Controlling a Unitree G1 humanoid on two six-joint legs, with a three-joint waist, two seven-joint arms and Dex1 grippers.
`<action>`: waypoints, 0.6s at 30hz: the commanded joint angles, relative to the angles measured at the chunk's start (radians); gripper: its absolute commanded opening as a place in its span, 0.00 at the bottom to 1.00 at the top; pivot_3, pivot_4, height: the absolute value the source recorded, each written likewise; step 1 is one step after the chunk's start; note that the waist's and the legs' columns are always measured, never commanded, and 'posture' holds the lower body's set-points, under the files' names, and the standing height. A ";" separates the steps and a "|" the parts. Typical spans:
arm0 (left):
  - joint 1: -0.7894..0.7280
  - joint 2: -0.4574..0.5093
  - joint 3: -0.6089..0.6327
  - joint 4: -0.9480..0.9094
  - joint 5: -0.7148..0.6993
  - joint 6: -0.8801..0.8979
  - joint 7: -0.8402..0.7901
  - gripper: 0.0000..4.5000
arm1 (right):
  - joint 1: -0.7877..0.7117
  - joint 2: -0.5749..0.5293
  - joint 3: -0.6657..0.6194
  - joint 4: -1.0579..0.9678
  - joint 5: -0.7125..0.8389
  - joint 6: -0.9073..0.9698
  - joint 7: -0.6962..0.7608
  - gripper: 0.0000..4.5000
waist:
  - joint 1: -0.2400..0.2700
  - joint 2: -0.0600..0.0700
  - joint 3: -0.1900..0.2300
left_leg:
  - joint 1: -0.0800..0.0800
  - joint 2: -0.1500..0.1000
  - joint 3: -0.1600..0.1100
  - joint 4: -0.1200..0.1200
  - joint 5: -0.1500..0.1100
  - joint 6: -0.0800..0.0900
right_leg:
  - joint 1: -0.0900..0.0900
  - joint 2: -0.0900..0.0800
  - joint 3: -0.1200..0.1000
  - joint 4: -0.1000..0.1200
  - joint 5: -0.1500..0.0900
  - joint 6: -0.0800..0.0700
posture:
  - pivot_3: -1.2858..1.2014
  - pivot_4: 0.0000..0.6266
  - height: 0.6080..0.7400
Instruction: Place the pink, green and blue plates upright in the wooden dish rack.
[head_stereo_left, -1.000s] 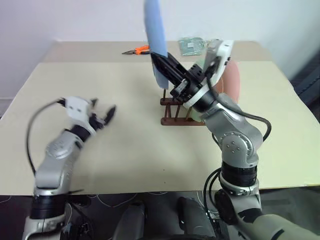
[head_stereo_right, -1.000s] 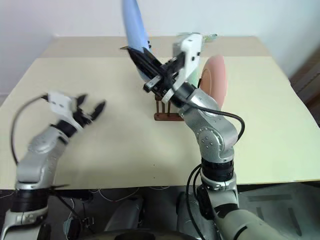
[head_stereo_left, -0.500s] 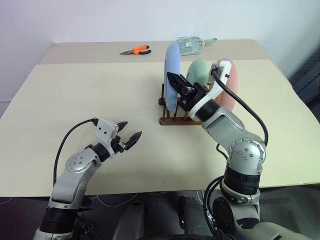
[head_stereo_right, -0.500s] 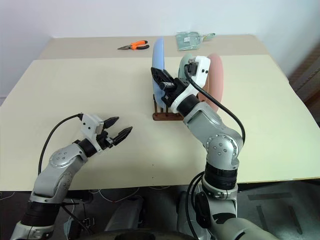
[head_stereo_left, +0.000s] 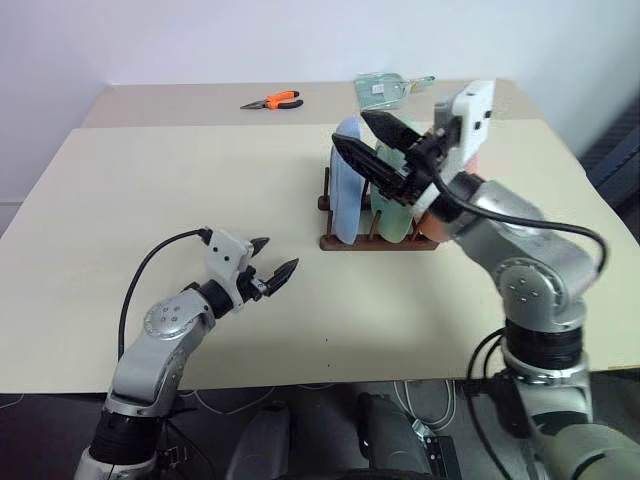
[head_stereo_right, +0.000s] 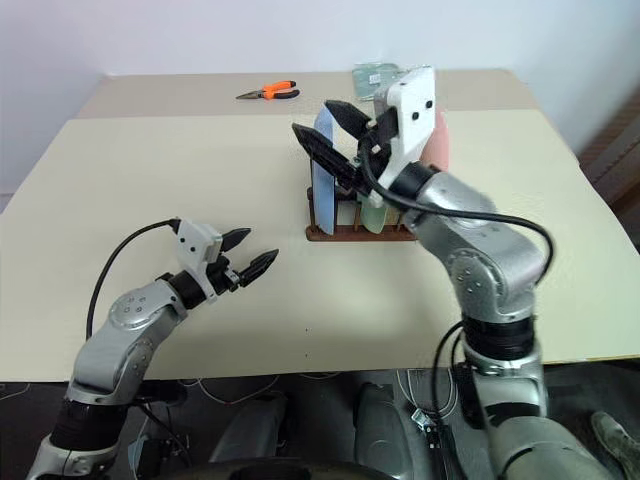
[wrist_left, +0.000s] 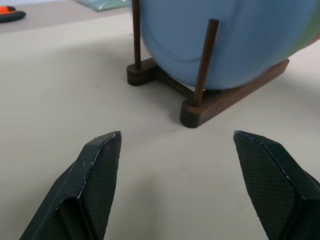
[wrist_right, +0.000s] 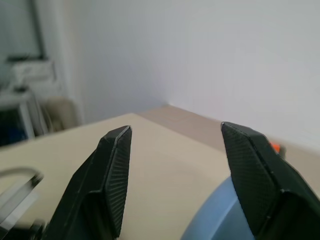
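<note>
Wooden dish rack (head_stereo_left: 378, 238), far centre: three upright plates, one blue (head_stereo_left: 345, 190); one green (head_stereo_left: 392, 212) and one pink (head_stereo_right: 437, 140), largely hidden by right gripper (head_stereo_left: 366, 140), jaws released. Left gripper (head_stereo_left: 272, 258) spread, empty. One orange pliers (head_stereo_left: 273, 100).

Big beige table (head_stereo_left: 200, 180) is the main thing here, matte top with a seam running across near its far edge. Behind the table there's a plain white wall (head_stereo_left: 200, 40). Off the table's right side a dark floor (head_stereo_left: 615, 150) shows, and the floor under its near edge is dark too.
</note>
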 joint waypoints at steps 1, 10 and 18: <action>-0.030 0.026 0.010 0.013 0.048 -0.018 0.007 0.82 | 0.121 -0.170 -0.228 -0.050 0.080 0.015 0.129 0.64 | 0.009 -0.001 0.000 | 0.000 0.000 0.000 0.001 0.000 0.000 | 0.002 0.000 0.000 -0.001 0.000 0.000 | 0.52 0.24 1.00; 0.009 0.122 0.108 0.161 0.124 -0.140 -0.023 0.82 | 0.725 -0.321 -0.500 0.069 -0.058 -0.096 0.358 0.64 | 0.013 0.001 -0.001 | 0.002 0.000 0.006 0.002 -0.003 0.005 | 0.004 -0.003 0.002 -0.003 -0.002 -0.002 | 0.52 0.24 1.00; 0.102 0.117 0.135 0.171 0.121 -0.204 -0.036 0.82 | 0.688 -0.243 -0.327 0.327 -0.295 -0.335 0.303 0.64 | 0.020 0.002 0.000 | 0.002 0.001 0.007 0.002 -0.003 0.005 | 0.004 -0.005 0.001 -0.004 -0.003 -0.002 | 0.52 0.24 1.00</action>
